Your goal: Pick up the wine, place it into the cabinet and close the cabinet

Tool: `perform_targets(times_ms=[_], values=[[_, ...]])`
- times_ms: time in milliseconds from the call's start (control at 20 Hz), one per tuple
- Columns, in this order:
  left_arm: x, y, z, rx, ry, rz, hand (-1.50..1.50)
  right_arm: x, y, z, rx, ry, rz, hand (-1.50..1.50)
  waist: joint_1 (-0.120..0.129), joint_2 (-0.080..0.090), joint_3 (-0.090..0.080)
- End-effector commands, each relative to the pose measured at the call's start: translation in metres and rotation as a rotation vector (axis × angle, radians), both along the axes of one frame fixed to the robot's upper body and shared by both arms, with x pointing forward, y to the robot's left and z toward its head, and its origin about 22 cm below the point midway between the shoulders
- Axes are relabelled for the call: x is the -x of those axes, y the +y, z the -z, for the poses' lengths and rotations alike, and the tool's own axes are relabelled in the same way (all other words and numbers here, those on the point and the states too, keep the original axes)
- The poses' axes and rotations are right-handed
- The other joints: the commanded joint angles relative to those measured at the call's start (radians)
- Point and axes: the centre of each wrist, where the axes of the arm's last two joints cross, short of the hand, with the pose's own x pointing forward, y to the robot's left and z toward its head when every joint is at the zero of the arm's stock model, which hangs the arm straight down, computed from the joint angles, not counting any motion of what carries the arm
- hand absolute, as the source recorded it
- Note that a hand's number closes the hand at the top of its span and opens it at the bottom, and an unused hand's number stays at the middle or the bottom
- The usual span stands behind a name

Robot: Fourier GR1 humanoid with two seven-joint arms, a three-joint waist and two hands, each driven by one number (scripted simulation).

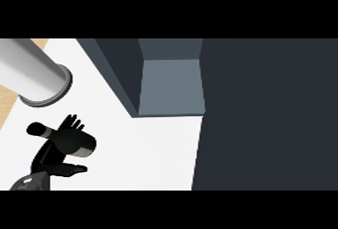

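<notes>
the wine [61,137] is seen lying on the white counter [145,152], left of the open cabinet [170,85]. the left hand [63,169] is open over it, below the cabinet's opening.

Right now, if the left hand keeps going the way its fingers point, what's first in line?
Probably the grey forearm crossing the upper left. The left hand, open over the wine bottle, points its fingers up the picture; only bare white counter lies between. Heights are unclear, so it might pass under.

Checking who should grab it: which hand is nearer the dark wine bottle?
Left. The left hand lies over the dark wine bottle on the white counter; the right hand is out of view.
</notes>
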Motion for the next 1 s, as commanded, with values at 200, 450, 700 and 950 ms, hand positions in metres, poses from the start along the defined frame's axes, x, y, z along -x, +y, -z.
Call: perform_targets(times_ms=[200,450,700,950], values=[[-0.002,0.002,0.000,0.143,-0.114,0.083,-1.50,0.018,-0.002,-0.008,-0.024,-0.015,-0.028,-1.50,-0.001,0.000,0.000],[0.002,-0.011,0.008,0.156,-0.153,0.081,-1.50,0.011,-0.003,-0.006,-0.029,-0.012,-0.008,-1.50,0.007,-0.001,0.001],[-0.017,-0.033,0.007,0.129,-0.183,0.039,-1.50,0.015,-0.001,-0.007,-0.032,-0.026,-0.037,-1.50,0.002,0.000,0.001],[-0.017,-0.041,0.011,0.208,-0.170,0.031,1.50,0.015,-0.001,-0.005,-0.035,-0.009,-0.019,-1.50,-0.001,0.001,0.001]])
